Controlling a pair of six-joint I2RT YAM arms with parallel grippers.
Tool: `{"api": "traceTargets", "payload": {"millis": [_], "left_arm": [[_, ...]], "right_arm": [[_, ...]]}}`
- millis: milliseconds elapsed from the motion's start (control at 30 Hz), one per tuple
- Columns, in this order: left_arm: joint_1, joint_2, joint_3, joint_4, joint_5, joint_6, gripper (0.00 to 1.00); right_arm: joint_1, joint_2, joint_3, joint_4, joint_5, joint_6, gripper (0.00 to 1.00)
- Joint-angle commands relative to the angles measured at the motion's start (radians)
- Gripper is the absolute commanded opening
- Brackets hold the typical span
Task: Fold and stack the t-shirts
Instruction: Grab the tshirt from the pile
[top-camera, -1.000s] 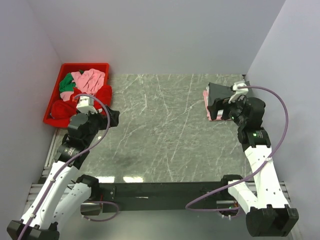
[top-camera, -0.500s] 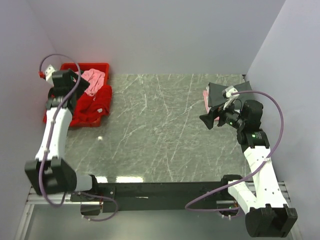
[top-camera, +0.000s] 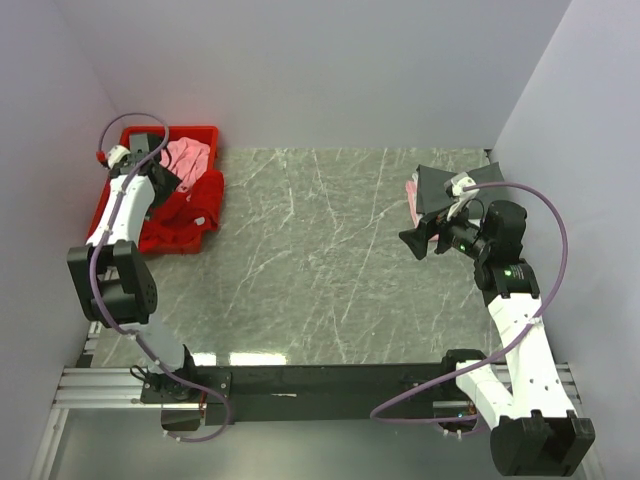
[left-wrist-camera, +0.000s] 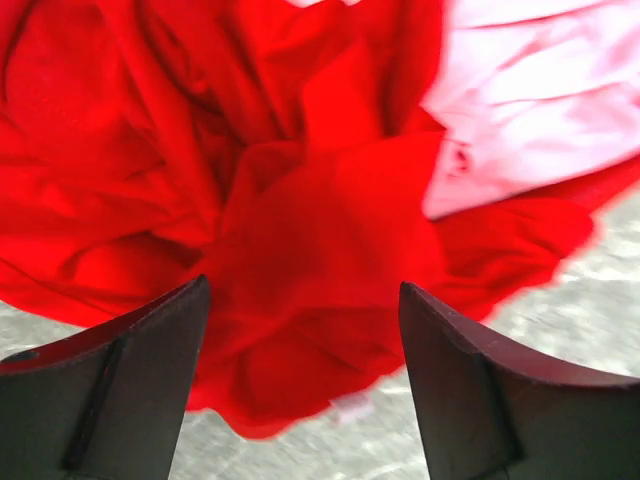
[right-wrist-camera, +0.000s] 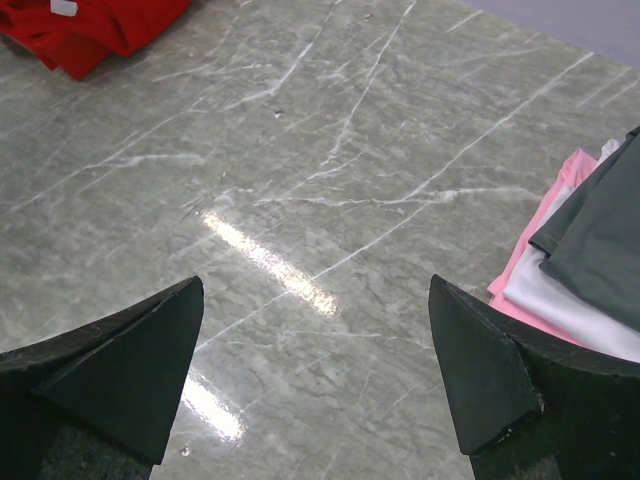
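Note:
A large red t-shirt (top-camera: 200, 198) spills out of the red bin (top-camera: 200, 130) onto the table, with a pink t-shirt (top-camera: 188, 155) behind it. My left gripper (top-camera: 165, 183) is over the bin. In the left wrist view it (left-wrist-camera: 302, 290) stands open just above the red t-shirt (left-wrist-camera: 300, 200), with the pink one (left-wrist-camera: 540, 110) at the upper right. At the right lies a folded stack with a dark grey t-shirt (top-camera: 445, 188) on top. My right gripper (top-camera: 415, 243) hangs open and empty to the left of that stack (right-wrist-camera: 590, 250), above bare table.
White walls close in the marble table (top-camera: 320, 260) on the left, back and right. The bin sits in the back left corner. A white (right-wrist-camera: 560, 300) and a pink (right-wrist-camera: 565, 185) folded layer lie under the grey one.
My left arm has swung from the bin's front edge to reach over the bin and down onto the red t-shirt, jaws narrowing a little. My right gripper has drawn left off the stack.

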Motion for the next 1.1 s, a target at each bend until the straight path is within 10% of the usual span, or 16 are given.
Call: {"api": "traceTargets", "payload": {"millis": [0, 133, 267, 600, 833, 1067], "left_arm": [[0.006, 0.047, 0.036, -0.060, -0.076, -0.001, 0.81], [0.021, 0.063, 0.010, -0.013, -0.025, 0.026, 0.61], [0.047, 0.040, 0.001, 0.046, 0.079, 0.085, 0.01], [0.049, -0.386, -0.119, 0.406, 0.504, 0.275, 0.00], [0.043, -0.470, 0.013, 0.507, 0.915, 0.260, 0.00], [-0.083, -0.496, 0.143, 0.592, 1.041, 0.214, 0.01]], "right_arm": [[-0.008, -0.014, 0.001, 0.010, -0.004, -0.008, 0.99], [-0.007, -0.014, 0.001, 0.010, 0.000, -0.008, 0.99], [-0.015, -0.015, 0.003, 0.007, -0.007, -0.008, 0.99], [-0.031, -0.003, -0.003, 0.010, -0.019, -0.006, 0.98], [-0.041, -0.008, -0.008, 0.012, -0.019, -0.008, 0.98], [-0.061, -0.018, -0.010, 0.012, -0.027, -0.008, 0.98]]}}
